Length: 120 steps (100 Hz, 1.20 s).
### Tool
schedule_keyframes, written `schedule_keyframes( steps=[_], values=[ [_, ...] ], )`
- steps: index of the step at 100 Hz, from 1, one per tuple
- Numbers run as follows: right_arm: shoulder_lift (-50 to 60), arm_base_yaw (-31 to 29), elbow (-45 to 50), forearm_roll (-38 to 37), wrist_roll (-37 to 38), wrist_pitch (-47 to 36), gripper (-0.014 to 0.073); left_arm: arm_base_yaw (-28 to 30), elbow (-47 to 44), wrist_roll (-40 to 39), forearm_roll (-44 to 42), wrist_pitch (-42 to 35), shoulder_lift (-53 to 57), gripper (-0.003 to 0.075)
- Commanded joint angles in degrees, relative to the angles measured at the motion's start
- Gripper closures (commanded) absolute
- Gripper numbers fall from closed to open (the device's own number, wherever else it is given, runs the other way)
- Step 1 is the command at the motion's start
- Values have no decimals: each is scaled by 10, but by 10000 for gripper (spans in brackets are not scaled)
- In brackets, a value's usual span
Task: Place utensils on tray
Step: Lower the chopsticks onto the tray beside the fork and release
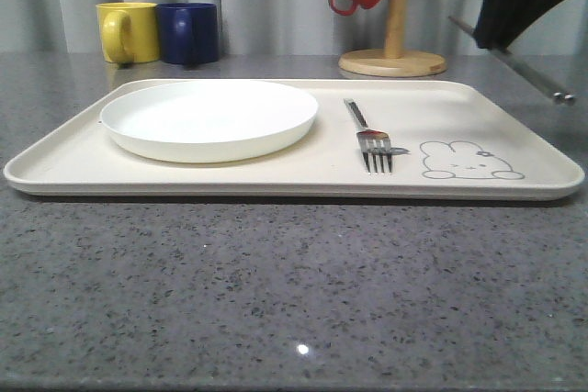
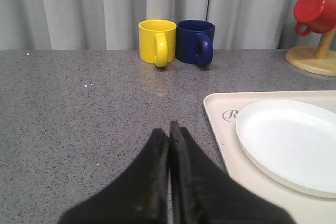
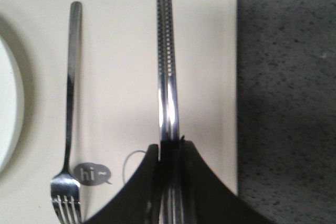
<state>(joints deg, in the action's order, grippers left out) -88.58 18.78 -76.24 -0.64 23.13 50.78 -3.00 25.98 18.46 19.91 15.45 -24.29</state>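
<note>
Chopsticks [image 3: 168, 72] are pinched as a pair in the right gripper [image 3: 169, 182], held above the tray [image 3: 131, 51] btwn fork [image 3: 69, 103] & the tray's right rim. Fork already lies on the tray beside the plate [image 1: 209, 118]. Best to lower them level, parallel w/ the fork, inside the rim, then release. Left gripper [image 2: 169, 182] is closed, empty, over the counter [image 2: 79, 108].
</note>
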Motion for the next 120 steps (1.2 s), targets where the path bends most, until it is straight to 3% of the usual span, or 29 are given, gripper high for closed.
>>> schedule_keyframes(
  steps=[1,25,74,83,105,120],
  values=[
    [6,18,-19,-16,33,-46,620,2,16,1,5,-44,-3,738],
    [-40,41,-22,-16,71,-97,620,2,16,1,5,-44,-3,738],
    [-84,42,-22,-14,73,-97,609,2,16,1,5,-44,-3,738],
    [-88,42,-22,-11,73,-93,553,2,16,1,5,-44,-3,738],
    [-89,42,-22,-11,73,-88,317,2,16,1,5,-44,-3,738],
    [-81,42,-22,-11,73,-84,283,2,16,1,5,-44,-3,738]
  ],
)
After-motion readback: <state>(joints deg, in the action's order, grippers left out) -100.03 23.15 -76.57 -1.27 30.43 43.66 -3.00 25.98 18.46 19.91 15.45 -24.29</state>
